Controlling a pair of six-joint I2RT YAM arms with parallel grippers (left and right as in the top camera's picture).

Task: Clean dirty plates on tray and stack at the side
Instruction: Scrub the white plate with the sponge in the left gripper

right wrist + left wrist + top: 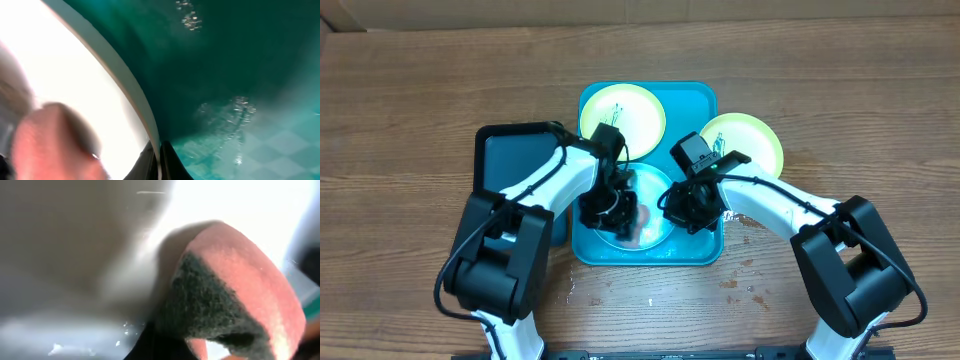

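Droplets [735,281] are scattered on the wooden table [410,120] just off the near right corner of the tray [590,245]. Inside the tray's near half, the near plate [655,232] lies flat, and both arms are bent over it. The left gripper [620,214] is closed on a sponge [638,220], which is pressed onto the plate's white centre; in the left wrist view the sponge [240,280] is shown pink with a dark green scouring face, set against the near plate [75,240]. The right gripper [678,208] is placed at the plate's right edge, over the tray's right side. In the right wrist view, dark fingertips [175,167] are seen close together at the rim of the near plate [65,65], with the wet tray [240,75] beyond; whether the rim is pinched cannot be told. In the tray's far half, the far plate [622,112] lies with a dark scribble on it. Off the tray's far right corner, on the table and close beside the tray's rim, the third plate [748,140] is also marked. Just beside the tray's left side, a black tray [510,160] is set.
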